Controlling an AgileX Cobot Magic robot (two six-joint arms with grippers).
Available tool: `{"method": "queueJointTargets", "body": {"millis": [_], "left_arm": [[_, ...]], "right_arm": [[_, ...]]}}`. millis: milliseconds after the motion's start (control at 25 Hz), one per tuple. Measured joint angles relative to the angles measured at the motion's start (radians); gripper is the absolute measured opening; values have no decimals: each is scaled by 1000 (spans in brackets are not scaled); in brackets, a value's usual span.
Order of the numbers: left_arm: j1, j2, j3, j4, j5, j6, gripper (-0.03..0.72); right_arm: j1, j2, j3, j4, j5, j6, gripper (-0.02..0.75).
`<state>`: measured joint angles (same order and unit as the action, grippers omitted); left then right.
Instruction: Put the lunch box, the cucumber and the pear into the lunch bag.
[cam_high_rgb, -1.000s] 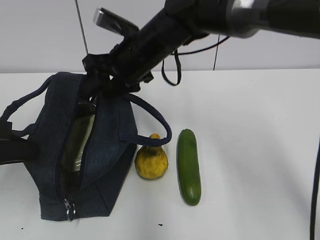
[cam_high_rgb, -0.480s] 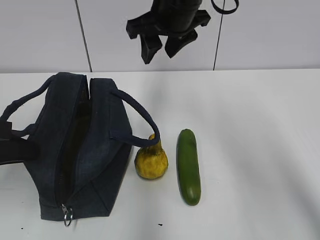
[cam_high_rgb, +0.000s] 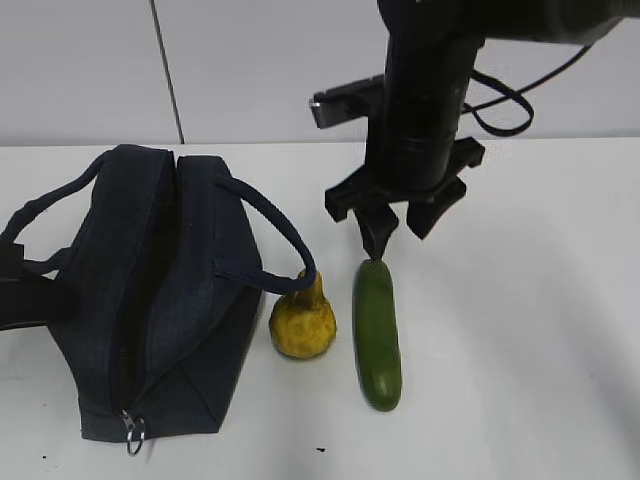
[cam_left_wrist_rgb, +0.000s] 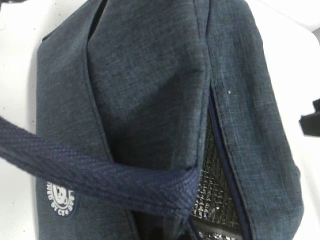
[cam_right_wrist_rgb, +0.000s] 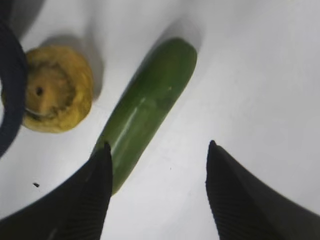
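Hovering my right gripper (cam_high_rgb: 392, 232), jaws wide and empty, over the far end of the cucumber (cam_high_rgb: 377, 334). Looks stiff, slick; I'd grab mid-length. Left gripper shut.

The pear (cam_high_rgb: 302, 322) stands between the lunch bag (cam_high_rgb: 150, 300) and the cucumber (cam_high_rgb: 377, 333).

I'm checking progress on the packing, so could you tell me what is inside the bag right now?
Through the open zipper of the bag only the silver quilted lining shows. The interior beyond it is dark and covered by fabric, so the lunch box cannot be seen.
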<state>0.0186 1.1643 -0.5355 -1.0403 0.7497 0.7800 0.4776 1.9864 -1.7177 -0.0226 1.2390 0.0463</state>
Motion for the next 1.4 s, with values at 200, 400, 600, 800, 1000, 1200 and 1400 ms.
{"method": "queueJointTargets", "body": {"millis": [200, 400, 600, 800, 1000, 1200, 1400], "left_arm": [[0, 0, 0, 0, 3, 0, -13], [0, 0, 0, 0, 8, 0, -13], [0, 0, 0, 0, 11, 0, -13], [0, 0, 0, 0, 13, 0, -13], [0, 0, 0, 0, 15, 0, -13], [0, 0, 0, 0, 16, 0, -13], [0, 0, 0, 0, 17, 0, -13]], "right_arm": [[0, 49, 46, 31, -6, 5, 470], [0, 132, 51, 64, -17, 6, 505], [0, 186, 51, 83, -58, 8, 513], [0, 228, 51, 105, -85, 25, 513], [0, 246, 51, 69, -85, 40, 480], [0, 247, 21, 23, -46, 21, 403], [0, 243, -59, -32, -33, 10, 398]]}}
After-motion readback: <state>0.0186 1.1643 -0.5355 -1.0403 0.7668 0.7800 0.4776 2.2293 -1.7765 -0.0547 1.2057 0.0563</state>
